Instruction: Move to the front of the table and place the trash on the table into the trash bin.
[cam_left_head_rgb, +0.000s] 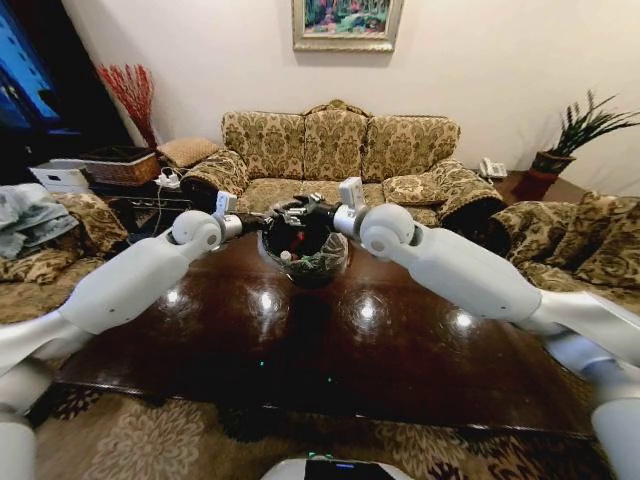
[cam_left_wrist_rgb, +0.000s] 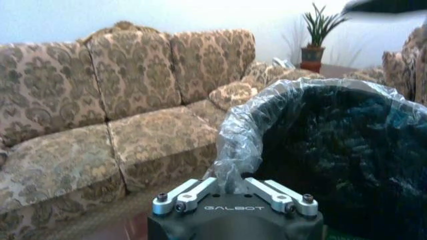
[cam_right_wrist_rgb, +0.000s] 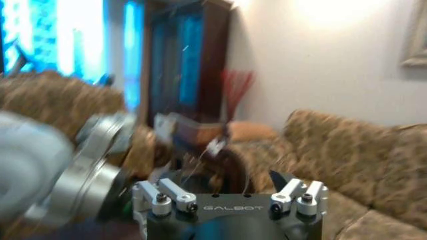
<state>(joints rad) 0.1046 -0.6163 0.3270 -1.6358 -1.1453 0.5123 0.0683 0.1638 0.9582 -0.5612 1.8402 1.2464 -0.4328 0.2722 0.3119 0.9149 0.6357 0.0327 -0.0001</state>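
The trash bin (cam_left_head_rgb: 318, 262), black with a crinkled clear liner, is held up by my left gripper over the dark glossy table (cam_left_head_rgb: 400, 350) at its far middle. Inside it lie a crushed red can (cam_left_head_rgb: 296, 240) and a pale scrap. Both arms reach to the bin's rim from either side. My left gripper (cam_left_head_rgb: 266, 222) is at the near-left rim; the left wrist view shows that gripper (cam_left_wrist_rgb: 230, 176) shut on a fold of the bin's liner (cam_left_wrist_rgb: 235, 135). My right gripper (cam_left_head_rgb: 296, 208) hovers over the bin's mouth; in the right wrist view it (cam_right_wrist_rgb: 227, 181) stands open with nothing in it.
A patterned sofa (cam_left_head_rgb: 335, 145) runs behind the table, with armchairs at the left (cam_left_head_rgb: 50, 245) and right (cam_left_head_rgb: 590, 245). A woven basket (cam_left_head_rgb: 122, 165) and red twigs sit back left, and a potted plant (cam_left_head_rgb: 565, 140) back right. Patterned carpet lies under the table's near edge.
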